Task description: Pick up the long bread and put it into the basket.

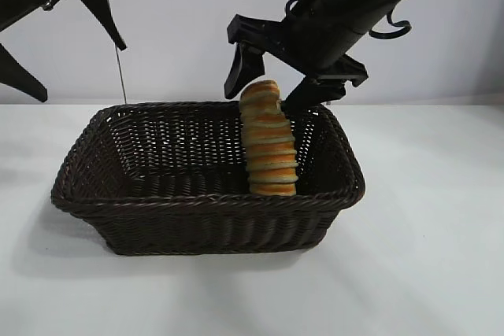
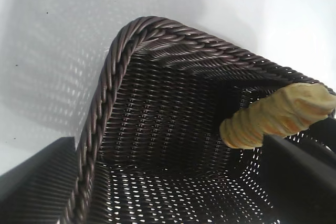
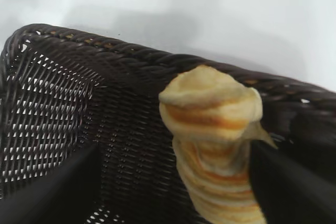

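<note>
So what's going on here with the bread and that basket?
The right gripper has its jaws spread wide on either side of the top of the long bread. The bread stands almost upright inside the basket, near the basket's right end, with its lower end on the bottom. The jaws are not clamped on it. The left gripper hangs open above the basket's left end, holding nothing.

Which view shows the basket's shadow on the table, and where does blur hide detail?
Exterior view: a soft shadow lies left of and below the basket. Right wrist view: the long bread is close and slightly soft. Left wrist view: the dark fingers at the frame's edge are blurred.
</note>
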You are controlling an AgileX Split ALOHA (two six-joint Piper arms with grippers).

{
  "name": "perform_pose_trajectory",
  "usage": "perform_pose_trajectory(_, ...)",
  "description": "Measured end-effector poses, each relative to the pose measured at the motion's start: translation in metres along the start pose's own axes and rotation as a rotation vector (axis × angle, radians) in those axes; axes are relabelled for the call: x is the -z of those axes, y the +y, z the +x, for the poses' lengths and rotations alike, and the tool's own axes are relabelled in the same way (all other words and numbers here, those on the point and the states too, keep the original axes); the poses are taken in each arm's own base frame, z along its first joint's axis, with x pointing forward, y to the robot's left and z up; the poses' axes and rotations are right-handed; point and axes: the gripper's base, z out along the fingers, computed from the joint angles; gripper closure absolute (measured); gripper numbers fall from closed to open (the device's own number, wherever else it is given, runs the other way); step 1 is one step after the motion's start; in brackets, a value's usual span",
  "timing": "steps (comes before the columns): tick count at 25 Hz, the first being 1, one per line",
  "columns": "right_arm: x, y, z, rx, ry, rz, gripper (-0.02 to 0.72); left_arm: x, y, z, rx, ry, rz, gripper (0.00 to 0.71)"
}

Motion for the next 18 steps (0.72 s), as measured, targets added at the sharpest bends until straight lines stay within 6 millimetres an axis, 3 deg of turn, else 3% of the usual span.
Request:
perform_pose_trajectory(7, 0.041, -0.041, -0.018, -0.091, 0.028, 0.08, 0.009, 0.0, 0.0, 0.0, 0.0, 0.0, 0.0, 0.034)
perform_pose_trajectory(12, 0.052, -0.068, -0.017, -0.126, 0.071, 0.159, 0.009, 0.0, 0.0, 0.0, 0.0, 0.0, 0.0, 0.034)
perform_pose_trajectory(18, 0.054, -0.074, -0.016, -0.109, 0.097, 0.195, 0.009, 0.0, 0.0, 0.0, 0.0, 0.0, 0.0, 0.034)
